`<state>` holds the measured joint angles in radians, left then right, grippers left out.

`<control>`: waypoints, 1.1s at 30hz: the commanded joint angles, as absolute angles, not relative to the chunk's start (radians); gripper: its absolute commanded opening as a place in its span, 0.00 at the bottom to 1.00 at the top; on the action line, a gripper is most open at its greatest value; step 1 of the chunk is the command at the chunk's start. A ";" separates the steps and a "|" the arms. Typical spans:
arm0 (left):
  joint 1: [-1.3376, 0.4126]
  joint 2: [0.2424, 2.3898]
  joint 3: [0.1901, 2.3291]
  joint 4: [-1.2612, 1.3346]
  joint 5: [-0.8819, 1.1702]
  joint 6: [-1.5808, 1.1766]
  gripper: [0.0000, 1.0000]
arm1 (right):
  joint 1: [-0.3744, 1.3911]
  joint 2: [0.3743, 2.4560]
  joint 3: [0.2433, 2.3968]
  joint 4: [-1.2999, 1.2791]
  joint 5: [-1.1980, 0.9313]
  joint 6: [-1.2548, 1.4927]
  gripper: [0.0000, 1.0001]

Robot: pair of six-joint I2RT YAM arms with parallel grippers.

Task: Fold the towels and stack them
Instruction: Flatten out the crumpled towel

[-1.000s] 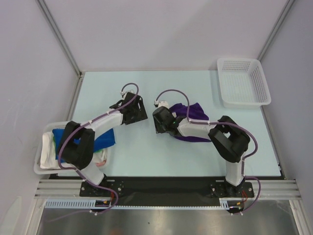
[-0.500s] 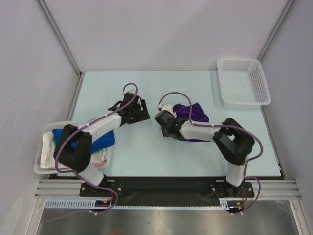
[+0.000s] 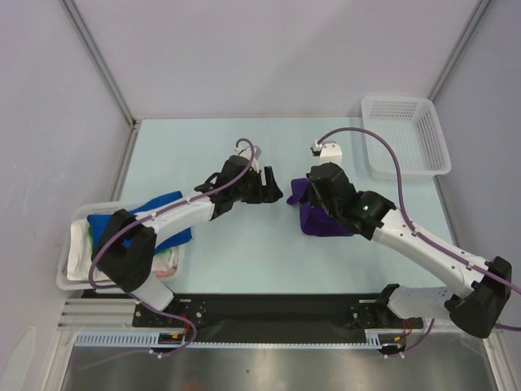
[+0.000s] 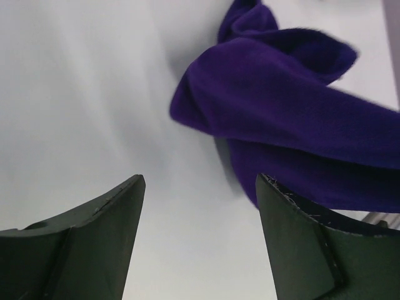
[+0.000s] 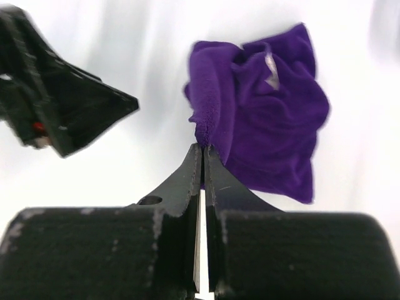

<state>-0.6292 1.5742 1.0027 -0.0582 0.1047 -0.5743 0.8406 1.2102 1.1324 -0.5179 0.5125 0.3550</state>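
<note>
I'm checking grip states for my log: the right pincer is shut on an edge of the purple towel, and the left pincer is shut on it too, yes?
Half right. The right pincer is shut on an edge of the purple towel, but the left pincer is open, short of the towel, gripping nothing. The left wrist view shows its fingers spread apart.

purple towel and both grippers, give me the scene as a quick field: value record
towel: crumpled purple terry towel, unfolded, on the pale blue table
right gripper: shut, pinching the towel's left edge
left gripper: open, empty, just left of the towel
left bin: white plastic tub holding blue towel and white towel
right bin: white mesh basket, far right corner, nothing seen in it
stack: not started
</note>
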 commanded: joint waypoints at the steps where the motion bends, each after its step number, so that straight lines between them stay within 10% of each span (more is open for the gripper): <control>1: -0.640 1.586 1.023 0.110 0.202 -0.540 0.77 | 0.831 1.180 1.167 -0.614 0.549 0.321 0.00; 33: -0.811 1.933 1.150 0.149 -0.032 -0.186 0.67 | 0.634 1.069 1.135 -0.647 0.468 0.290 0.00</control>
